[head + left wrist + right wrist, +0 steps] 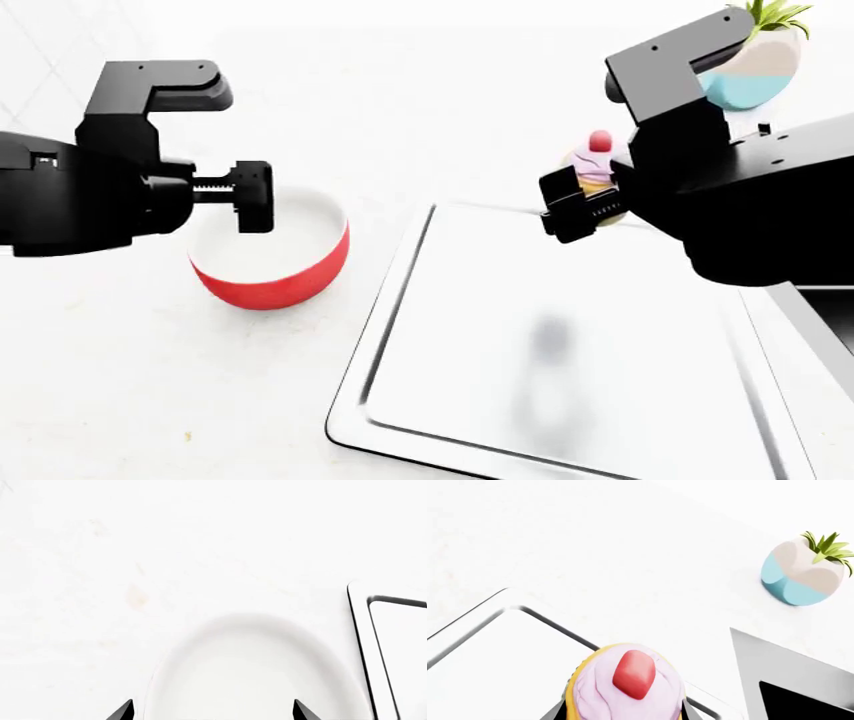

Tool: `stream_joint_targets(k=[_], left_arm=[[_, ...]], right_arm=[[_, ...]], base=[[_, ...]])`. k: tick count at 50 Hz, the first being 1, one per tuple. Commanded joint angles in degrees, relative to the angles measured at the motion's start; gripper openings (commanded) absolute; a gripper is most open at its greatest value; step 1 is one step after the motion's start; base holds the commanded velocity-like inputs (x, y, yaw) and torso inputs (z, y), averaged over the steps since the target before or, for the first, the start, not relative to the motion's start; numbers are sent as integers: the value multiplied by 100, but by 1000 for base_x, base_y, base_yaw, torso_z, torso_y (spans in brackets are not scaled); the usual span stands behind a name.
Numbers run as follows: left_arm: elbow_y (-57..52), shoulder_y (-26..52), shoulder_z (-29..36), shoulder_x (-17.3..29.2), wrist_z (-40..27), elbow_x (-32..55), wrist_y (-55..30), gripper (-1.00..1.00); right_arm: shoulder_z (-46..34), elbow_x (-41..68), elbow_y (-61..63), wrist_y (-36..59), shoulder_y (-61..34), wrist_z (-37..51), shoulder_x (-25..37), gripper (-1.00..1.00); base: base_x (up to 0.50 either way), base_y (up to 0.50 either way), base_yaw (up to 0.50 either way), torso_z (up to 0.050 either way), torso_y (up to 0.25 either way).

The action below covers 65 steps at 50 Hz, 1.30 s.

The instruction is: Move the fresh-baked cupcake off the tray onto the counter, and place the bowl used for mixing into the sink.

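Around: a white-and-teal vase (758, 62) with a green plant sits near the surface's (441, 110) far edge, beside the sink's (800, 690) far corner, well apart from the bowl.
In the way: pretty much nothing between the bowl (271, 268) and the tray (561, 350); the tray's left rim runs just beside the bowl.
Cupcake: the cupcake (627, 687) is up off the tray, over its far edge, pinched in the right hand (587, 200).
Right arm: reaches in from the sink side, hand turned toward the tray's far edge, fingers snug on the wrapper.
Left arm: comes in from the left edge of the surface, left hand (251, 197) hanging right above the bowl's white inside, fingertips (123, 711) spread wide, nothing gripped.
Hard to see: only a corner of the black basin shows, the right arm covers most of the sink, and the wrapper is mostly hidden behind the fingers.
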State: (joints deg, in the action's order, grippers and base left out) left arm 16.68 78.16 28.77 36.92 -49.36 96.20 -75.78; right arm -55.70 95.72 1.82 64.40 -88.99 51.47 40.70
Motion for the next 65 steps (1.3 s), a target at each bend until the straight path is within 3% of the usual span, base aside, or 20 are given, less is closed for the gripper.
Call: stream_joint_targets(k=[1, 5, 25, 51, 52, 65], left_arm=[[196, -140, 178, -93, 410, -343, 175, 100], [343, -173, 283, -87, 696, -625, 315, 100], [519, -228, 108, 219, 621, -710, 645, 100], [521, -711, 457, -52, 1305, -728, 575, 100], [325, -773, 385, 6, 1279, -702, 660, -100], [231, -826, 322, 58, 1166, -615, 726, -100]], right_arm=[[2, -55, 40, -3, 33, -41, 29, -100], [-5, -46, 42, -11, 50, -40, 42, -100], [-18, 0, 33, -38, 61, 37, 83, -100], [-79, -150, -41, -97, 51, -125, 34, -100], [-62, -136, 3, -140, 107, -88, 81, -100], [-82, -182, -27, -167, 88, -122, 51, -100]], base=[[0, 0, 0, 0, 0], [0, 0, 0, 0, 0], [0, 0, 0, 0, 0], [0, 0, 0, 0, 0], [0, 0, 0, 0, 0], [0, 0, -1, 0, 0]])
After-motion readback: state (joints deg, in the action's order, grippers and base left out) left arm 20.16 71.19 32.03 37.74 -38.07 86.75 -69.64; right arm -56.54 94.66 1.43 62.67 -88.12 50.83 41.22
